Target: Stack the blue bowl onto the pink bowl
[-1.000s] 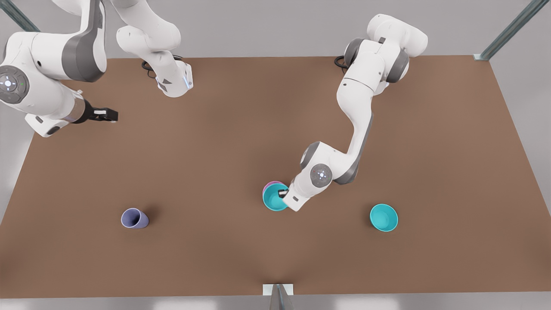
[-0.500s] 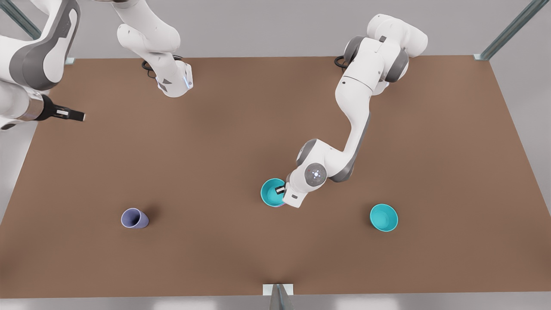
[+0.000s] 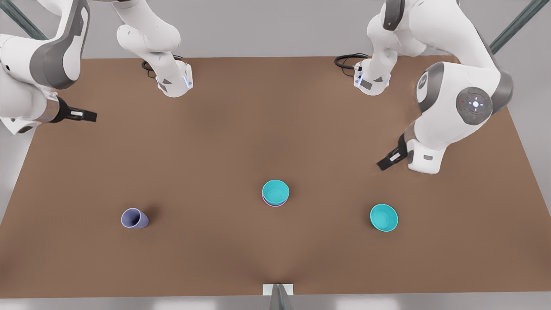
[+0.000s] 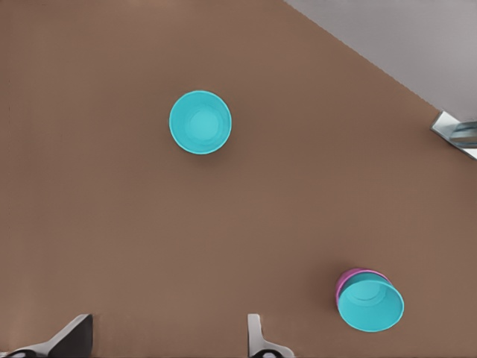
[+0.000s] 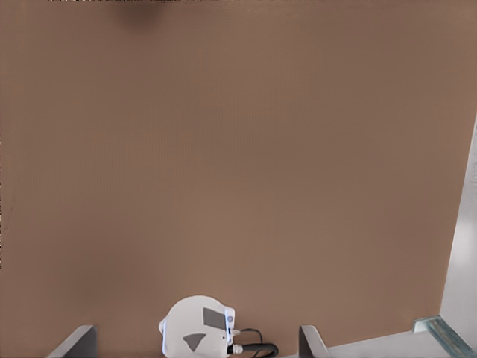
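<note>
Two bowls are nested: the small round glossy teal-turquoise plastic blue bowl sits inside the small round pink-magenta plastic pink bowl. In the front view only a thin pink rim shows under the blue bowl's lower edge. The left wrist view shows the pink wall sticking out on one side of the teal one. Clock directions below are read off the front view, from the middle of the flat brown table.

- The stack sits at about 6 o'clock, close to the centre, upright, with neither gripper touching it.
- The second look-alike teal plastic bowl is at 4 o'clock, farther out. It stands alone, well apart from the stack.
- The narrow lavender-purple plastic cup is at 8 o'clock, alone.
- The left gripper is at 3 o'clock, raised above the table, at about 2 o'clock from the stack and well clear of it. Its fingers are spread wide and released, holding nothing.
- The right gripper is at 10 o'clock, near the table edge and far from every bowl. Its fingers are spread apart, also holding nothing. Its wrist view looks at bare table and a white arm base with a black cable.
</note>
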`<action>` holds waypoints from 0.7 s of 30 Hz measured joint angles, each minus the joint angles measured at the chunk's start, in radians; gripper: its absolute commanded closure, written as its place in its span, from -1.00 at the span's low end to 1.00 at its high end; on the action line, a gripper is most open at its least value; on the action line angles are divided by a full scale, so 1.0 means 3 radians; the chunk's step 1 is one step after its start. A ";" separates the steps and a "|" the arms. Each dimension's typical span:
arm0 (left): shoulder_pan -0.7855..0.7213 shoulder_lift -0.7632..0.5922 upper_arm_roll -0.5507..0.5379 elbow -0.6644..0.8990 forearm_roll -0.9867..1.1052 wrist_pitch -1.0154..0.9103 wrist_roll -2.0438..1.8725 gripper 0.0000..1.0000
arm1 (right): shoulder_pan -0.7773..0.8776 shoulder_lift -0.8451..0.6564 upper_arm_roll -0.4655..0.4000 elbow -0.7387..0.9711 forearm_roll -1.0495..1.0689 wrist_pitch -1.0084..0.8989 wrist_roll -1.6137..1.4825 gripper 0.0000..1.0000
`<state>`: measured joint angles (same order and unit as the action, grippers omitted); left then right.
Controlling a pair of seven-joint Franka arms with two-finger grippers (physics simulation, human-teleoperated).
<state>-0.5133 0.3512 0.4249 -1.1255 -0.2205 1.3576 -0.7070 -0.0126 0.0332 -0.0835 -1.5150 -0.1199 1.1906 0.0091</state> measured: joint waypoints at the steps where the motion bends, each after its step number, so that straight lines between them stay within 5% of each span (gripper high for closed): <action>1: 0.0537 -0.0165 -0.0650 -0.0111 0.0185 -0.0089 0.0137 -1.00 | 0.0026 -0.0010 0.0002 -0.0002 0.0001 0.0006 0.0000 -1.00; 3: 0.0974 -0.0651 -0.1239 -0.0660 0.0494 -0.0040 0.0389 -1.00 | 0.0065 -0.0018 0.0004 -0.0006 0.0003 0.0014 0.0001 -1.00; 5: 0.1074 -0.0764 -0.1386 -0.0745 0.0673 -0.0019 0.0612 -1.00 | 0.0089 -0.0020 0.0004 -0.0011 0.0003 0.0019 0.0001 -1.00; 21: 0.1119 -0.0766 -0.1279 -0.0720 0.0898 -0.0094 0.1748 -1.00 | -0.0171 -0.0011 0.0003 -0.0041 0.0008 0.0014 0.0005 -1.00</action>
<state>-0.1775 0.1214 0.0413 -1.3414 0.0488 1.3294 -0.1827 -0.0640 0.0298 -0.0826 -1.5274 -0.1175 1.1949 0.0106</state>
